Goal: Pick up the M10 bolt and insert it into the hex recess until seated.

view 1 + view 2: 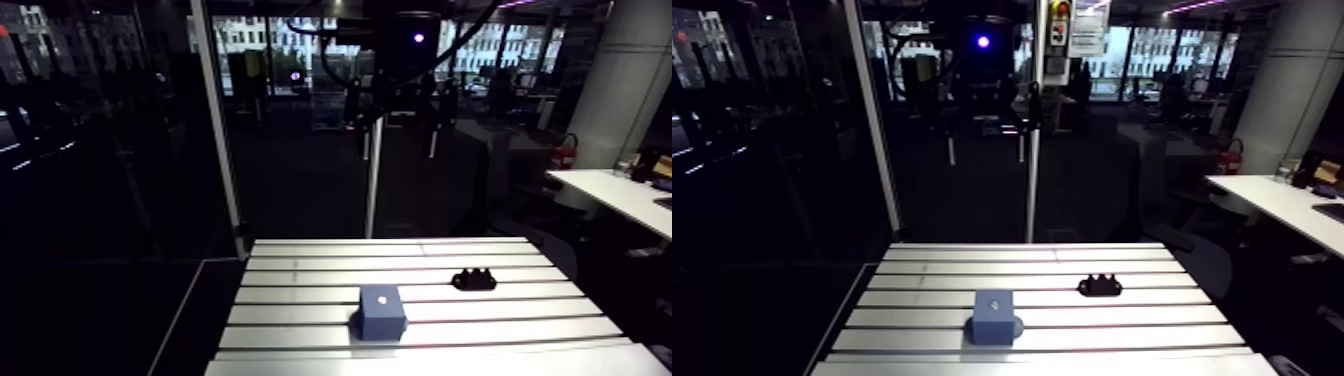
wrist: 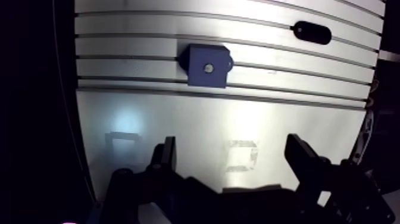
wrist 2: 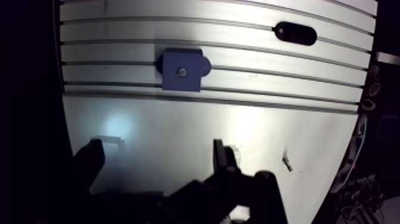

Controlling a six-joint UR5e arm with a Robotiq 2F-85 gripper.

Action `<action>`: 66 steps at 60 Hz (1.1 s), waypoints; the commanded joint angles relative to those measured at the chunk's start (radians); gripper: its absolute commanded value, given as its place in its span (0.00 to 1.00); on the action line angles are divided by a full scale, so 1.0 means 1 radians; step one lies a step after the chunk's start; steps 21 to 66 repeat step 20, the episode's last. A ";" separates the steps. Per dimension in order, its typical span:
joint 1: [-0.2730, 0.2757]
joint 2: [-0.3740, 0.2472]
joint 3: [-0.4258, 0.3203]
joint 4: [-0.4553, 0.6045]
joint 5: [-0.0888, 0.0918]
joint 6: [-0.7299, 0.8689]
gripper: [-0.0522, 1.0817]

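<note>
A blue block (image 2: 206,65) stands on the slotted table (image 2: 178,119), well ahead of my gripper (image 2: 232,149). On its top face is a small round pale spot (image 2: 208,68); I cannot tell whether it is a bolt head or the recess. The gripper hangs high above the table's smooth near part, its two dark fingers (image 2: 168,152) wide apart with nothing between them. In the arm view the block (image 1: 382,310) sits near the table's front, left of centre. No loose bolt shows plainly.
A small black oblong part (image 2: 312,32) with bumps on top lies further off and to the right of the block, also seen in the arm view (image 1: 473,279). The table's left edge (image 2: 76,119) drops into darkness.
</note>
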 commanded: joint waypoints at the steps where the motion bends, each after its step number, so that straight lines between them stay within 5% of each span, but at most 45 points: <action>1: 0.001 0.003 0.007 -0.002 0.000 0.000 0.06; 66: 0.003 0.011 0.008 -0.003 0.000 0.000 0.06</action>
